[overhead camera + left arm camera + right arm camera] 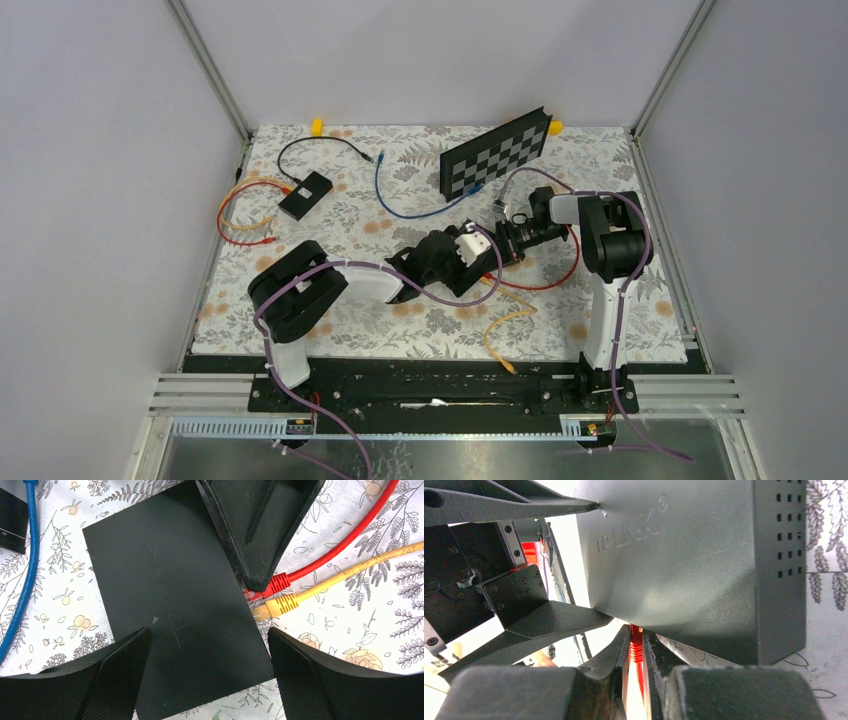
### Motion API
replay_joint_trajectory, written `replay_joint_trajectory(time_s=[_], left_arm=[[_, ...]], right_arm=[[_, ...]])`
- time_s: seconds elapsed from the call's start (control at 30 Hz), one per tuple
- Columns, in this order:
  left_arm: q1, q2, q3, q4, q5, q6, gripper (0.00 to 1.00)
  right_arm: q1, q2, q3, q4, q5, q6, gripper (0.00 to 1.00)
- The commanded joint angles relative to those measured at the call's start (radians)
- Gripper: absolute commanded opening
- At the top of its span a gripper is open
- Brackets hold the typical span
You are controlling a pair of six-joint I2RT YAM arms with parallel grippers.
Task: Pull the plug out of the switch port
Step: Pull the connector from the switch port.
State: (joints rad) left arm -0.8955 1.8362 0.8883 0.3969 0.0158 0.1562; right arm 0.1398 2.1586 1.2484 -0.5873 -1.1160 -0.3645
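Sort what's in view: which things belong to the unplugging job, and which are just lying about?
Job: TP-Link switch, red plug, right end effector, left end effector.
Lying about: yellow cable, blue cable, checkerboard, small black box.

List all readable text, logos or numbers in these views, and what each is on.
"TP-LINK": embossed on the switch top; the right wrist view also shows a ® after it.
"5": white, on the black box at the left wrist view's edge.
Print along the yellow cable: too small to read.
Red plug: no text visible.
Top view: nothing legible.
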Motion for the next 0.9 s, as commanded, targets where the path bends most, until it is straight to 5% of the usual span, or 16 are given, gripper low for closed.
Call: replay_joint_trajectory(time_s=[0.0, 0.23, 0.87], left_arm=[[0.033, -0.006, -0.015, -0.078, -0.05, -0.006, 0.87], [0.033, 0.001, -0.011, -0.085, -0.042, -0.009, 0.87], [0.033, 0.001, -0.013, -0.083, -0.031, -0.013, 0.87]], right_arm=[[-0.023, -0.028, -0.009, 0.003, 0.001, 0.021, 0.08], [-0.022, -0.013, -0.021, 0.045, -0.018, 0.071, 0.29], [0.026, -0.02, -0.061, 0.132, 0.034, 0.145, 0.43]])
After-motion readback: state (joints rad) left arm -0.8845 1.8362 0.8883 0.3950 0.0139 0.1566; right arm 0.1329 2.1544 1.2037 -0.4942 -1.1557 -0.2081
